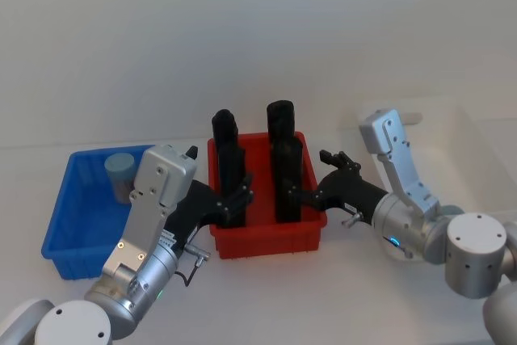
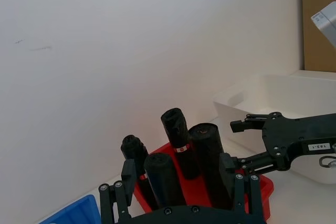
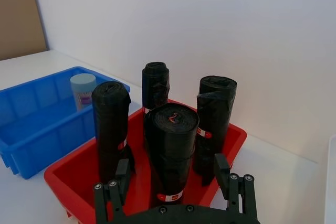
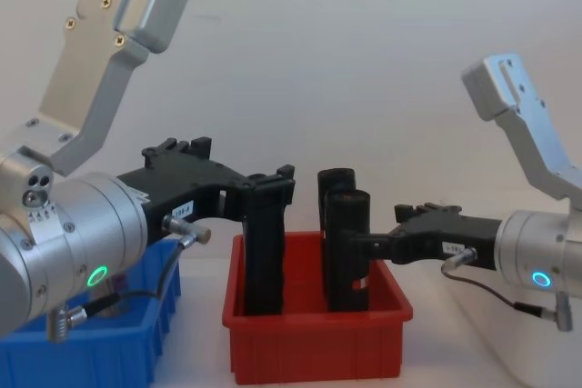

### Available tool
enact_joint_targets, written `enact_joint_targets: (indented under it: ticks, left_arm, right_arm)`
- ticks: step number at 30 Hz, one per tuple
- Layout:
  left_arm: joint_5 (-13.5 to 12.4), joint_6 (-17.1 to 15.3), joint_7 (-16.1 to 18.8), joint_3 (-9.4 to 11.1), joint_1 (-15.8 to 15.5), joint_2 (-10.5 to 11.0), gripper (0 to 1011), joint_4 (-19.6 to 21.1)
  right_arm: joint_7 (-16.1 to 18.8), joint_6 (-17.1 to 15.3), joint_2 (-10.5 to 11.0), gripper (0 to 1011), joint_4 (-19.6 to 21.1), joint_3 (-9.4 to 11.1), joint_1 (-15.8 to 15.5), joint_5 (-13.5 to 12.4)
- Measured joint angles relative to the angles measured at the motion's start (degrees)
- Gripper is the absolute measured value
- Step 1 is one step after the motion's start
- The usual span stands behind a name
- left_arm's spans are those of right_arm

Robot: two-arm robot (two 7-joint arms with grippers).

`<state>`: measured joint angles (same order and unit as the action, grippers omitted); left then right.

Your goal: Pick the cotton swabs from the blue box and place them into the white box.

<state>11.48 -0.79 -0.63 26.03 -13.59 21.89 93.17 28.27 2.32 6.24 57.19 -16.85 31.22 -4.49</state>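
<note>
One jar of cotton swabs [image 1: 119, 174] stands in the blue box [image 1: 69, 224], a shallow ribbed plastic bin; the jar is a small clear cylinder with a flat pale blue-grey lid. It sits off the outer side of the left gripper [image 1: 239, 198], beyond that arm's silver link, well apart from the fingers. The white box [image 1: 477, 159], one smooth white plastic bin with rounded corners, lies on the far side of the right gripper [image 1: 300, 193], behind its wrist.

Between the two grippers sits one red bin [image 1: 266, 236] of glossy plastic holding four black rolls [image 3: 168, 150], upright cylinders of crinkled film, at least three with a small red-and-white band low on the wrap. The left gripper's black fingers [image 2: 128, 174] stand wide apart over the red bin's left edge, close against the nearest left-hand roll, holding nothing. The right gripper's fingers [image 3: 223, 169] are likewise spread wide and hold nothing, reaching in at the bin's right edge beside the nearest right-hand roll. In the chest view both grippers point at each other across the red bin, with the rolls between them.
</note>
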Motion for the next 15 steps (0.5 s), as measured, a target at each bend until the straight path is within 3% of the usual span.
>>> enact_joint_targets:
  ticks: [15]
  left_arm:
    - [0.00,0.00,0.00,0.00,0.00,0.00,1004,0.00]
  right_arm:
    - [1.75,3.18,-1.50,1002,-7.53,-0.27,4.67,0.86]
